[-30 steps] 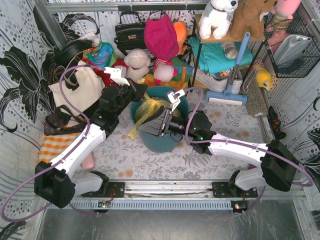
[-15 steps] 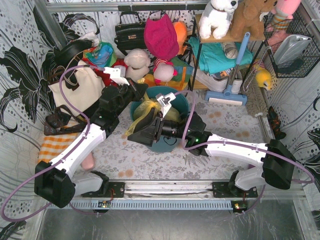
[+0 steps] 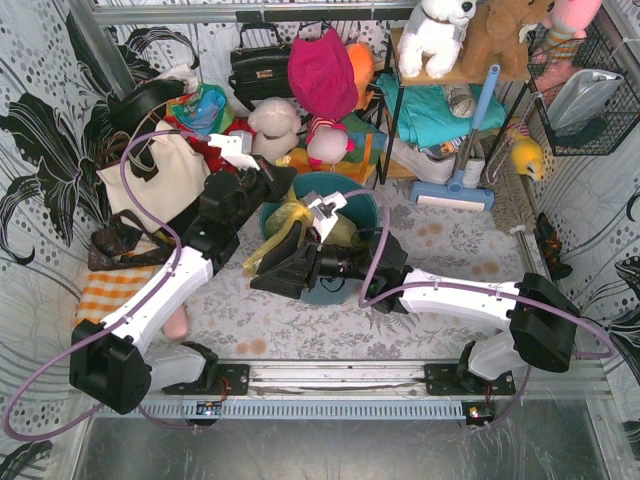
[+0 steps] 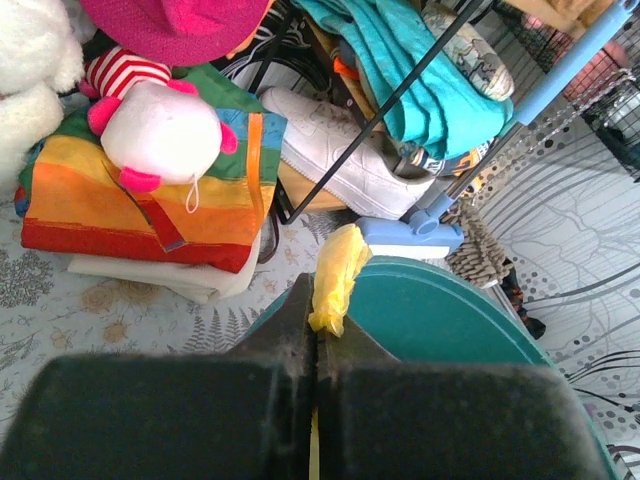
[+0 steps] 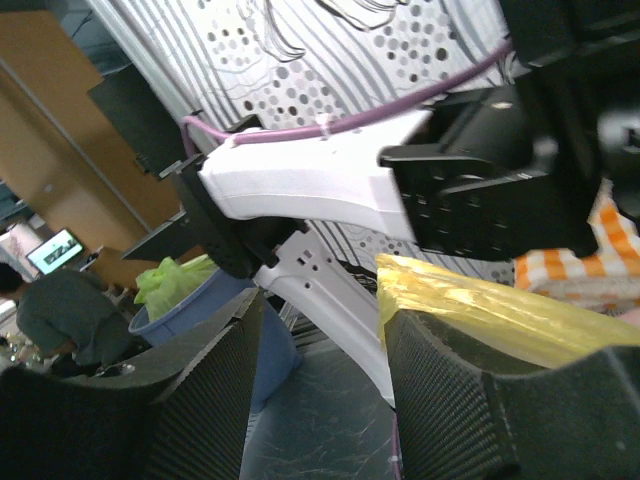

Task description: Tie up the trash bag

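The trash bag (image 3: 292, 214) is thin yellow plastic and sits in the teal round bin (image 3: 352, 212). My left gripper (image 3: 268, 186) is at the bin's far left rim, shut on a twisted yellow strand of the bag; its tip (image 4: 337, 272) pokes out past the closed gripper (image 4: 318, 312) over the bin (image 4: 450, 322). My right gripper (image 3: 266, 268) is open at the bin's near left side. In its wrist view a yellow flap of the bag (image 5: 480, 312) lies on the outside of one finger (image 5: 470, 400), not between the fingers of the gripper (image 5: 325, 340).
A cream tote bag (image 3: 160, 172) lies at the left and an orange checked cloth (image 3: 108, 292) near the left arm. Plush toys (image 3: 272, 126), a pink hat (image 3: 322, 70) and a black handbag (image 3: 260, 66) crowd the back. A rack and a blue mop (image 3: 456, 186) stand right of the bin.
My right gripper has shifted and turned a little at the bin's near left side. The left gripper has stayed put, still shut on the strand.
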`<action>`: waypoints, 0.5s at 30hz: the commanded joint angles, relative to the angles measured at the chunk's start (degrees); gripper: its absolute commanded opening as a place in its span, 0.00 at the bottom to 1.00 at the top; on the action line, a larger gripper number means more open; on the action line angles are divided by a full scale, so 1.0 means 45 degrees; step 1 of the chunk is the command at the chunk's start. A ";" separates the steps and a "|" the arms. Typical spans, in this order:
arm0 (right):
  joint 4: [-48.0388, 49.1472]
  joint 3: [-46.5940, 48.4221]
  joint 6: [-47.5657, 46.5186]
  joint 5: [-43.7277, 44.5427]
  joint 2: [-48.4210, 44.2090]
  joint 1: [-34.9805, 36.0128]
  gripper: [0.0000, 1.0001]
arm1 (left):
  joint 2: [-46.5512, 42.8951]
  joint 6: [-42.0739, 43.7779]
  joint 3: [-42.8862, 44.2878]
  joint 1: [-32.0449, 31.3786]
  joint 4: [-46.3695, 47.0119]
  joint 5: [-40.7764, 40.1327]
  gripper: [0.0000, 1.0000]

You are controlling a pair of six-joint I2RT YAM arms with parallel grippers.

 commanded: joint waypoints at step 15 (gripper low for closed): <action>-0.6941 -0.2057 -0.3283 0.3962 -0.6516 0.0164 0.00 | 0.0526 0.0313 0.0721 0.0049 0.0471 -0.0258 0.00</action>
